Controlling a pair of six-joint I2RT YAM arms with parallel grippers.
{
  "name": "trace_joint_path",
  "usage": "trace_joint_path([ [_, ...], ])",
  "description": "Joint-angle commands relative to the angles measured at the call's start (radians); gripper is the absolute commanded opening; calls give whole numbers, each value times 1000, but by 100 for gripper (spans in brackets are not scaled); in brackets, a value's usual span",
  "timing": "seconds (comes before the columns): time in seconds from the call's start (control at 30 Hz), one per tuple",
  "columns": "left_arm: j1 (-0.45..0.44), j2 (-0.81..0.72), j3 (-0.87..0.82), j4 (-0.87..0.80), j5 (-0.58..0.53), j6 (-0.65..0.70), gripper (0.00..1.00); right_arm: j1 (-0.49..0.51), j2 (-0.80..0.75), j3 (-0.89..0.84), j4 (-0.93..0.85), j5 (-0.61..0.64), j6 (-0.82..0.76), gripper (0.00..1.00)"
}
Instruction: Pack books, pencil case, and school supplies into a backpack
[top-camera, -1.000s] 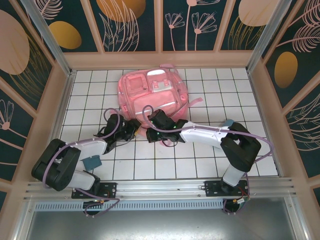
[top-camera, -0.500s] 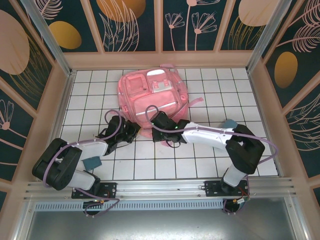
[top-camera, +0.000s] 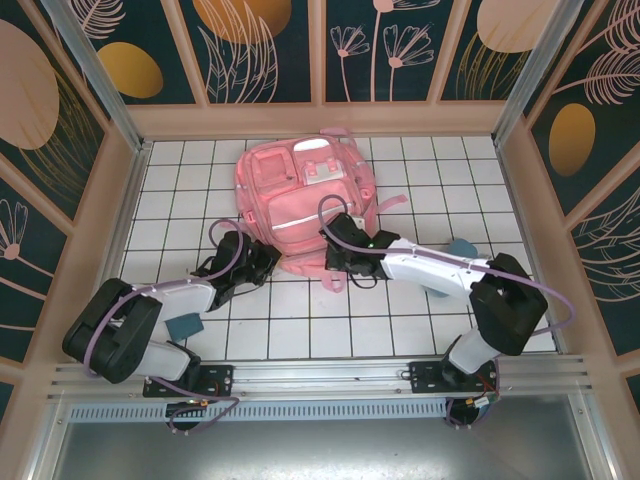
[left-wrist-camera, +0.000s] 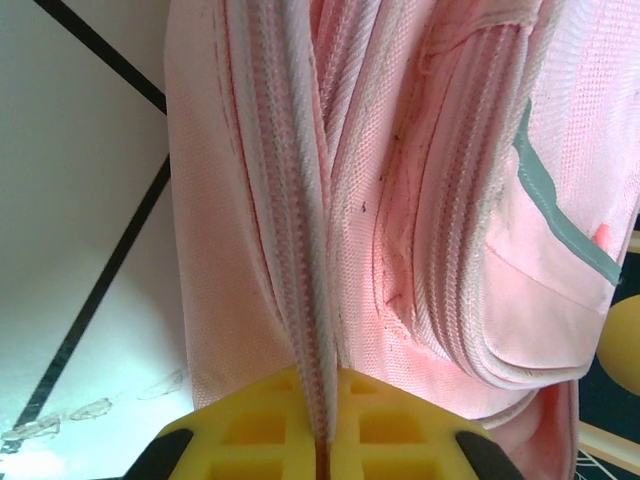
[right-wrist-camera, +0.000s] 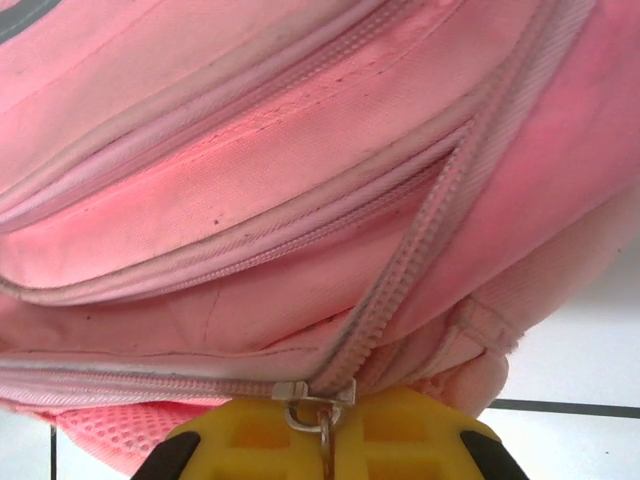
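Note:
The pink backpack (top-camera: 300, 185) lies flat on the tiled table, its front pockets facing up. My left gripper (top-camera: 262, 262) is at its near left edge, shut on the zip seam (left-wrist-camera: 300, 250), which runs straight between the yellow fingers (left-wrist-camera: 250, 430). My right gripper (top-camera: 342, 258) is at the near edge, shut on the metal zip pull (right-wrist-camera: 322, 412) of the backpack (right-wrist-camera: 250, 200). A blue-teal pencil case (top-camera: 458, 247) lies partly under my right forearm. The books are out of view.
A small teal square thing (top-camera: 183, 325) lies beside my left arm. Patterned walls (top-camera: 320, 50) close in the table at the back and both sides. Bare white tiles (top-camera: 450, 170) stretch to the right of the backpack and in front of it.
My left gripper has shut on the backpack's zip seam. My right gripper has slid to the right along the near edge with the zip pull in it.

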Motion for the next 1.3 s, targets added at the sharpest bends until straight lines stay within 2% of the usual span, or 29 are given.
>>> trace_joint_path([
  [0.0, 21, -20, 11, -105, -125, 59, 0, -53, -62, -17, -61, 129, 2, 0],
  [0.07, 21, -23, 42, -145, -124, 93, 1, -38, -65, -21, 3, 51, -68, 0],
  [0.1, 21, -26, 56, -167, -130, 104, 9, -26, -64, -23, 46, -13, -108, 0],
  [0.17, 21, -49, 71, -211, -154, 119, 33, -4, -50, -23, 116, -126, -151, 0],
  [0.27, 22, -115, 83, -320, -222, 137, 52, 23, -10, -4, 194, -246, -167, 0],
  [0.37, 23, -194, 72, -409, -260, 137, 58, 40, 54, 44, 254, -310, -173, 0],
  [0.53, 22, -320, 38, -450, -219, 92, 61, 60, 155, 130, 319, -398, -186, 0],
  [0.63, 21, -354, 20, -402, -165, 53, 58, 73, 190, 150, 327, -407, -190, 0],
  [0.77, 22, -295, 6, -272, -46, 4, 54, 77, 200, 131, 348, -422, -183, 0],
  [1.0, 21, -176, 22, -166, -13, -16, 50, 83, 190, 104, 368, -436, -186, 0],
  [1.27, 21, -94, -1, -102, 22, -33, 40, 92, 157, 85, 370, -434, -207, 1],
])
